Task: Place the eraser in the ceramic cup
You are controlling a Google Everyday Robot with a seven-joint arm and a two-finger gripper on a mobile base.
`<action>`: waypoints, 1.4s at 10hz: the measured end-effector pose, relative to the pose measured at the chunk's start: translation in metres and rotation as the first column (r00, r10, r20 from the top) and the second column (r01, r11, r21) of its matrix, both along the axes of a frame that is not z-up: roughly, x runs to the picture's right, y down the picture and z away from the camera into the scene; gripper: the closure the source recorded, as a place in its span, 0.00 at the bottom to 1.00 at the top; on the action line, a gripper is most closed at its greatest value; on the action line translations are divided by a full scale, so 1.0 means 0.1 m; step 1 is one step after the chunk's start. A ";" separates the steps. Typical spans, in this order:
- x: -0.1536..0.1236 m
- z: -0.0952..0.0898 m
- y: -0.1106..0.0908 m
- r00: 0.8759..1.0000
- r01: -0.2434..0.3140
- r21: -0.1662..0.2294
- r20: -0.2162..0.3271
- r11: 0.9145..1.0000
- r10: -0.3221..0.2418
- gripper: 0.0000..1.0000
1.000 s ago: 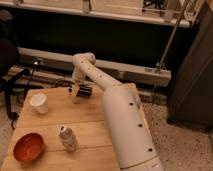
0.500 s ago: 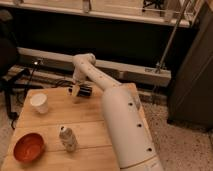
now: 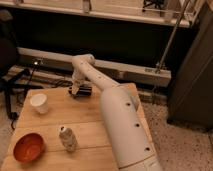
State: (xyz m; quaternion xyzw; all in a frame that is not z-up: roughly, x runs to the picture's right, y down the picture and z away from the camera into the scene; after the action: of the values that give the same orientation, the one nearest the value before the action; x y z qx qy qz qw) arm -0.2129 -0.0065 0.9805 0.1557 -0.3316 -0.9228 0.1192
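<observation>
A white ceramic cup (image 3: 39,103) stands upright on the left side of the wooden table (image 3: 90,122). A small dark eraser (image 3: 84,91) lies on the table near its far edge. My white arm reaches from the lower right across the table. My gripper (image 3: 75,91) is down at the far edge, right at the left end of the eraser and to the right of the cup.
An orange-red bowl (image 3: 29,147) sits at the near left corner. A small pale bottle (image 3: 67,138) stands near the front middle. A dark office chair (image 3: 7,65) is left of the table. A low ledge and dark wall run behind.
</observation>
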 end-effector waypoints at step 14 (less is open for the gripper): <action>-0.12 -0.55 -0.79 0.978 -0.190 -0.007 0.086 0.982 0.190 0.79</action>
State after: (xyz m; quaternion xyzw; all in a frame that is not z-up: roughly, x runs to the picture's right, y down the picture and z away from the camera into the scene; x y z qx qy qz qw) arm -0.2245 -0.0857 0.9253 0.2266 -0.3197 -0.8997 0.1922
